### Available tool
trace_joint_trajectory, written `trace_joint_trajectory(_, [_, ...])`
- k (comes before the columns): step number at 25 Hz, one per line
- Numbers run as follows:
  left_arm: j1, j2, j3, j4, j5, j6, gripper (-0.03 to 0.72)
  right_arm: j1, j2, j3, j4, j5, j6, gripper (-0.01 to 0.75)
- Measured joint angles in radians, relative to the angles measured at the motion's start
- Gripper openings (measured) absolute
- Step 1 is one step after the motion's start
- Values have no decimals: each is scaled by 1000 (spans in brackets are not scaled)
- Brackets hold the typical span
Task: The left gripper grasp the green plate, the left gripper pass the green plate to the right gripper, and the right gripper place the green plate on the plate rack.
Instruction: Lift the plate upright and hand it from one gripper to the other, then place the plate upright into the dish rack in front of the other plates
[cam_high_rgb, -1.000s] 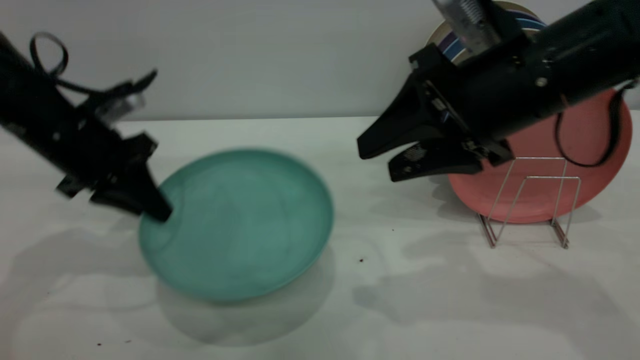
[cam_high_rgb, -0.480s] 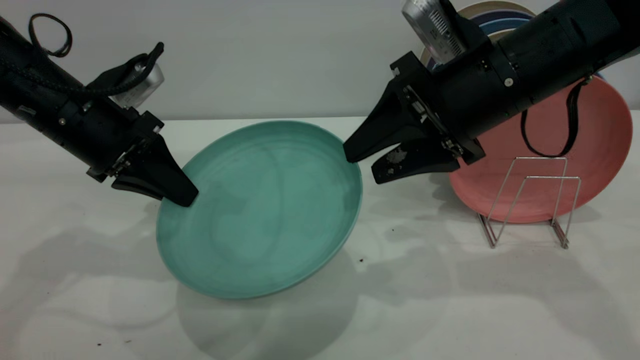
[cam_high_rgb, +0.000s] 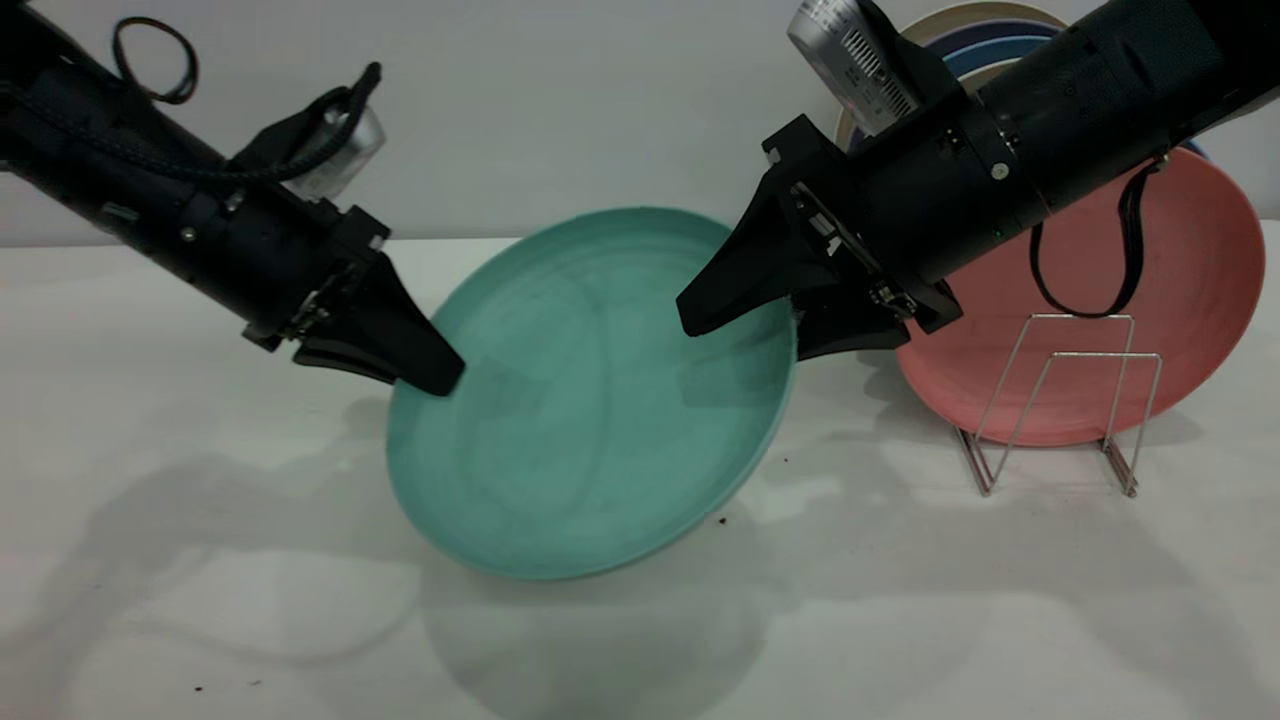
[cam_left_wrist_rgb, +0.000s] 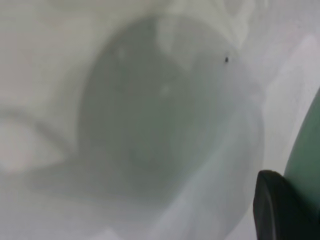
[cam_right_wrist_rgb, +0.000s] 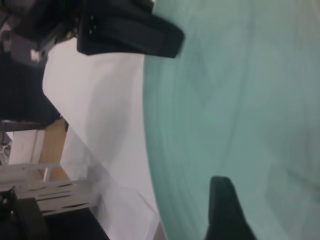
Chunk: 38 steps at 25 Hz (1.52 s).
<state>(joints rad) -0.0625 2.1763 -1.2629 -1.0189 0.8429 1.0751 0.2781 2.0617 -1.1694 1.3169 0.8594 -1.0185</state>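
The green plate (cam_high_rgb: 590, 420) hangs tilted above the table, its face toward the camera. My left gripper (cam_high_rgb: 430, 375) is shut on the plate's left rim and carries it. In the left wrist view one finger (cam_left_wrist_rgb: 280, 210) lies against the plate's edge (cam_left_wrist_rgb: 307, 150). My right gripper (cam_high_rgb: 735, 330) is open with its jaws astride the plate's upper right rim, one jaw in front of the face and the other behind it. In the right wrist view the plate (cam_right_wrist_rgb: 240, 100) fills about the right half of the frame, with a fingertip (cam_right_wrist_rgb: 225, 210) over it and the left gripper (cam_right_wrist_rgb: 165, 42) at the far rim. The plate rack (cam_high_rgb: 1050, 400) stands at the right.
A salmon-pink plate (cam_high_rgb: 1190, 300) stands upright in the rack, behind its wire loops. Several plates of different colours stand behind it. The white table (cam_high_rgb: 200, 550) runs under both arms, with the plate's shadow below the plate.
The left gripper has carried the green plate up and to the right and tilted it steeper. The plate's right rim now sits between the right gripper's open jaws.
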Motion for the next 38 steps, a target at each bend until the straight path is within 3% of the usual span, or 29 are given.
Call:
trace_joint_trajectory(2, [-2, 0, 0, -2, 0, 0, 14, 0, 0, 0, -1, -2, 0, 399])
trace_joint_trajectory(6, [-2, 0, 0, -2, 1, -6, 36, 0, 0, 0, -8, -14, -1, 157])
trace_joint_trajectory(9, [-2, 0, 0, -8, 7, -26, 106, 0, 4, 0, -20, -33, -10, 133])
trace_joint_trajectory(16, [-2, 0, 0, -20, 46, -33, 552, 0, 4, 0, -74, -30, -27, 84])
trace_joint_trajectory(20, [-2, 0, 0, -25, 86, -33, 695, 0, 4, 0, -139, -28, -36, 67])
trace_joint_trajectory(25, [-2, 0, 0, -25, 110, -34, 693, -48, 4, -2, -167, -24, -37, 67])
trace_joint_trajectory(33, [4, 0, -4, -25, 195, -34, 589, -190, -17, -2, -212, -22, -96, 67])
trace_joint_trajectory(38, [49, 0, -4, -25, 237, -34, 575, -211, -125, -2, -278, -20, -140, 67])
